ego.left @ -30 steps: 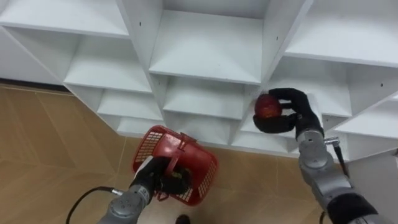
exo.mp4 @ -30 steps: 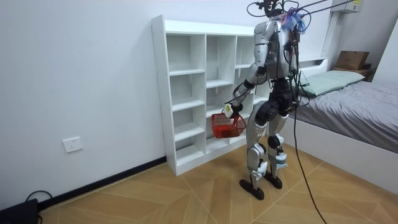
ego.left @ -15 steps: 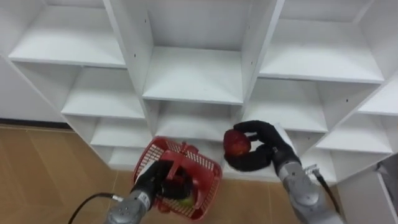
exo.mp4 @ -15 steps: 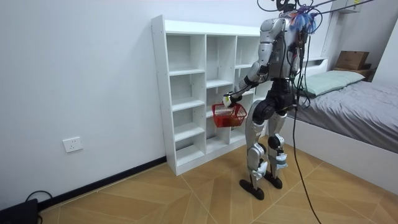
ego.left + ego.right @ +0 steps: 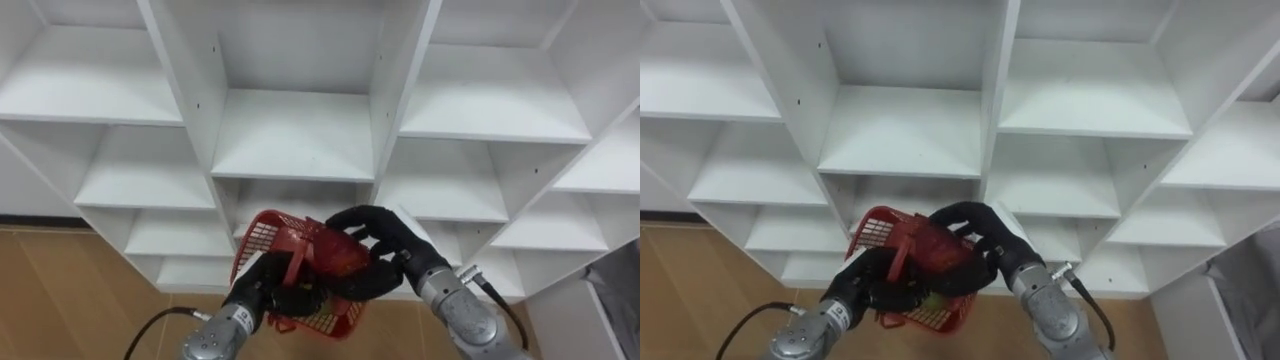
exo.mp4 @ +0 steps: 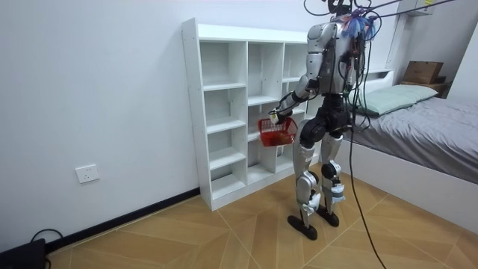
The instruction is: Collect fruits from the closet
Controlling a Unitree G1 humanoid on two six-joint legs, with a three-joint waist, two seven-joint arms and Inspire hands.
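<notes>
Over the red basket (image 5: 262, 236), red fruit (image 5: 346, 263) in right hand (image 5: 388, 236)

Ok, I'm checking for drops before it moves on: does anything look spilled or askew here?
Only the red basket is askew: it hangs tilted from the left hand, whose fingers grip its handle. The right hand holds a red fruit at its rim. No spill shows.

Robot upright at white closet (image 6: 246, 112); left hand (image 6: 274, 116) holds red basket (image 6: 278, 134); bed (image 6: 426, 123) behind.
</notes>
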